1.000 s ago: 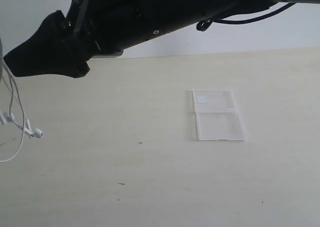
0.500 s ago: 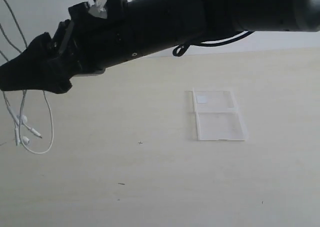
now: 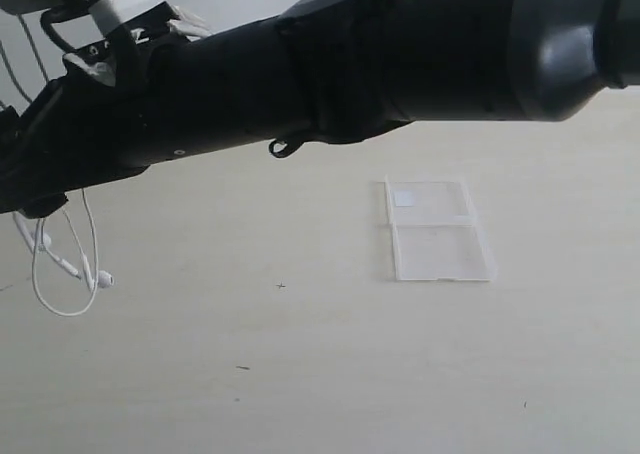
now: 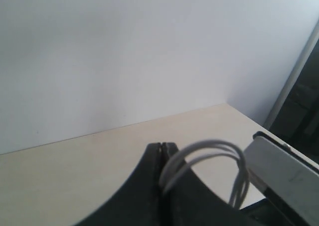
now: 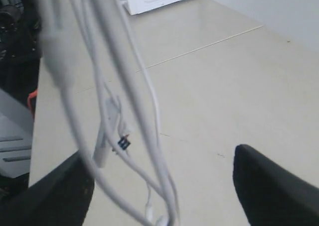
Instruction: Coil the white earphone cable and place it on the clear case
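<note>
My left gripper [image 4: 162, 150] is clamped tight on the cable [image 4: 214, 144]. In the left wrist view several white strands arch out of the pinch in a bunched loop, above the table [image 3: 300, 374].

My right gripper [image 5: 162, 159] is spread wide, gripping nothing. Its two dark fingers [image 5: 269, 191] sit far apart, and blurred cable strands hang down through the gap, closer to one finger than the other. I can't tell if a strand touches that finger. The inline piece [image 5: 104, 136] dangles among those strands, with a small dark mark beside it.

In the exterior view my right arm [image 3: 400, 64] reaches across the top, all the way to the left side, and it blocks most of the back. My right gripper's tips are lost in the dark mass at the left edge there.

Below that mass the cable drops in a long slack loop, low over the table. I can't tell whether the loop bottom rests on the surface. One earbud [image 3: 104, 279] shows at the loop's right side. More strands run up at the top left corner.

The case [image 3: 440, 244] lies open and flat on the table, right of centre, two halves one behind the other. The sticker [image 3: 404, 197] is on the far half. Case and cable are well apart, and neither gripper is near the case.
</note>
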{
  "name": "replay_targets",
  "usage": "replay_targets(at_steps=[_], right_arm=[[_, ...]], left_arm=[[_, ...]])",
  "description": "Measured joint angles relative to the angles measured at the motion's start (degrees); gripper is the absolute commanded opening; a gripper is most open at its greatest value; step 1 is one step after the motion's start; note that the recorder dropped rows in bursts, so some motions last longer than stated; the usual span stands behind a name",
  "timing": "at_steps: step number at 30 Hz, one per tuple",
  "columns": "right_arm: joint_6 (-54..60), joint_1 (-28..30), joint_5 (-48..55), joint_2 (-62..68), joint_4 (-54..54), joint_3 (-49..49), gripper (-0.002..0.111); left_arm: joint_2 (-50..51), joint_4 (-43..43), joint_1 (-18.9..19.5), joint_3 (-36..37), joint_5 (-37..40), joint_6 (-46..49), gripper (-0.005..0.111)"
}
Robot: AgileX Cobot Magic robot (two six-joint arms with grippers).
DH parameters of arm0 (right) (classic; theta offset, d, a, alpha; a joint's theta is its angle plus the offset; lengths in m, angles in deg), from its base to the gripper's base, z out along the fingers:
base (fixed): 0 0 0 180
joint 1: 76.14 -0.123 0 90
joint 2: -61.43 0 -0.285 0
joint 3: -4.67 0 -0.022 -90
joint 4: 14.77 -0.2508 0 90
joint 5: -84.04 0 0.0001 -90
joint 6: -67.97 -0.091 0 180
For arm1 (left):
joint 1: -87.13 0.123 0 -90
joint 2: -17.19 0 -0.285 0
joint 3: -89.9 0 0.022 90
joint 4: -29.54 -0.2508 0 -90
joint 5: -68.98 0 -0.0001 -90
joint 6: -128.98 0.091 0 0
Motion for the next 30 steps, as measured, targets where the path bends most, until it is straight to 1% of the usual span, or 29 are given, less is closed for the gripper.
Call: replay_targets(at_steps=[3, 7, 13, 26, 28, 29, 30], right_arm=[[0.0, -1.12, -3.67, 0.0, -0.13, 0.0, 0.074], [0.09, -1.92, -5.1, 0.0, -0.8, 0.0, 0.073], [0.09, -2.15, -5.47, 0.33, -4.89, 0.0, 0.071], [0.09, -2.15, -5.36, 0.81, -5.53, 0.0, 0.07], [0.09, -2.15, -5.36, 0.81, -5.66, 0.0, 0.067], [0.09, -2.15, -5.36, 0.81, -5.66, 0.0, 0.058], [0.09, -2.15, -5.36, 0.81, -5.66, 0.0, 0.053]], left_arm=[[0.0, 0.0, 0.0, 0.0, 0.11, 0.0, 0.0], [0.0, 0.0, 0.0, 0.0, 0.33, 0.0, 0.0], [0.0, 0.23, 0.0, 0.0, 0.69, 0.0, 0.0], [0.0, 2.75, 0.0, 0.0, 0.06, 0.0, 0.0], [0.0, 3.63, 0.0, 0.0, -0.67, 0.0, 0.0], [0.0, 3.94, 0.0, 0.0, -1.08, 0.0, 0.0], [0.0, 4.5, 0.0, 0.0, -1.52, 0.0, 0.0]])
